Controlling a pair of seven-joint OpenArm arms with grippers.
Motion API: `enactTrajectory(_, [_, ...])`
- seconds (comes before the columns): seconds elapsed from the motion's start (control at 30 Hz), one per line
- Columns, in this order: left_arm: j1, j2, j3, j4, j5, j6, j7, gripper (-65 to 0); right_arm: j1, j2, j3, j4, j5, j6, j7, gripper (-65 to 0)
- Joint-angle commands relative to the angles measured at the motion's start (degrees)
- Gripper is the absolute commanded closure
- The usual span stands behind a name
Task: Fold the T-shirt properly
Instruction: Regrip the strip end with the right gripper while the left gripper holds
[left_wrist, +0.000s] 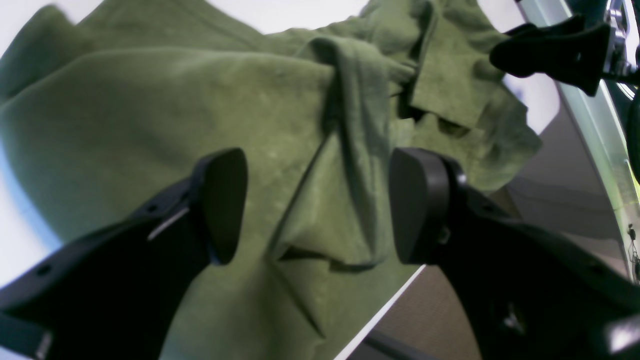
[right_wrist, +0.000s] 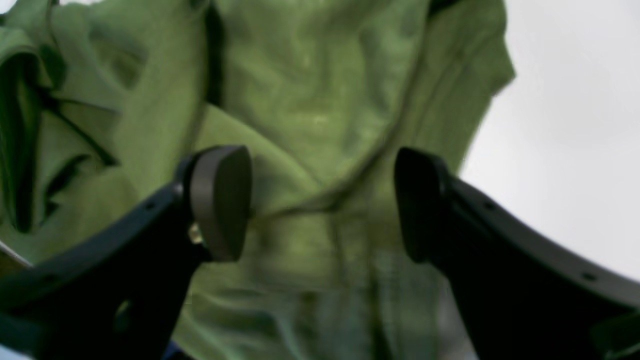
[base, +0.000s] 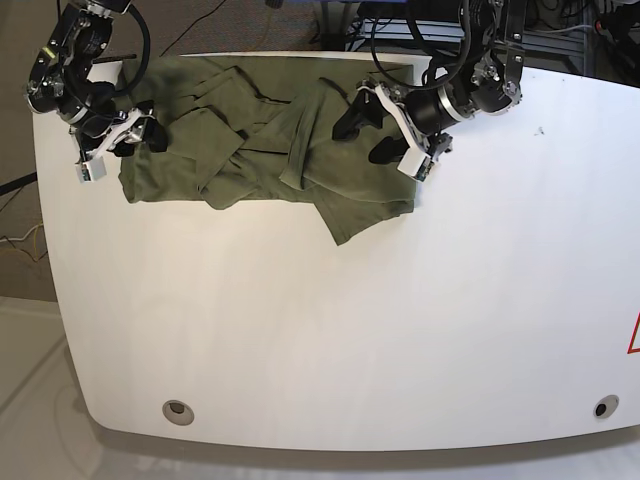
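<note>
Below both spread claws, left claw (left_wrist: 317, 205) and right claw (right_wrist: 320, 202), I judge the rumpled T-shirt (base: 250, 150) light, limp and slack, best pinched at a hem edge.

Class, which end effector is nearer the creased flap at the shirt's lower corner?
Left. The left end effector hangs just above the flap; the right end effector sits at the shirt's opposite end.

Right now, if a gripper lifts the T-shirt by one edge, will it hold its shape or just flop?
Probably flop: the T-shirt lies crumpled in soft folds and ridges, so it looks limp. It likely drapes and stretches out under its own weight. Pushed, it would probably bunch rather than slide whole across the smooth white table.
</note>
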Motion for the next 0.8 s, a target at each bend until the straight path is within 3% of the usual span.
enactTrajectory(0.0, [-0.4, 0.1, 0.0, 0.7, -1.4, -0.3, -1.0, -41.6, 0.3, 1.1, 0.4, -0.1, 1.1, 0.4, 1.3, -42.4])
enactTrajectory(0.77, [0.1, 0.7, 0.2, 1.1, -1.2, -0.2, -1.0, -41.4, 2.0, -0.7, -3.3, -5.9, 1.8, 0.4, 1.3, -39.8])
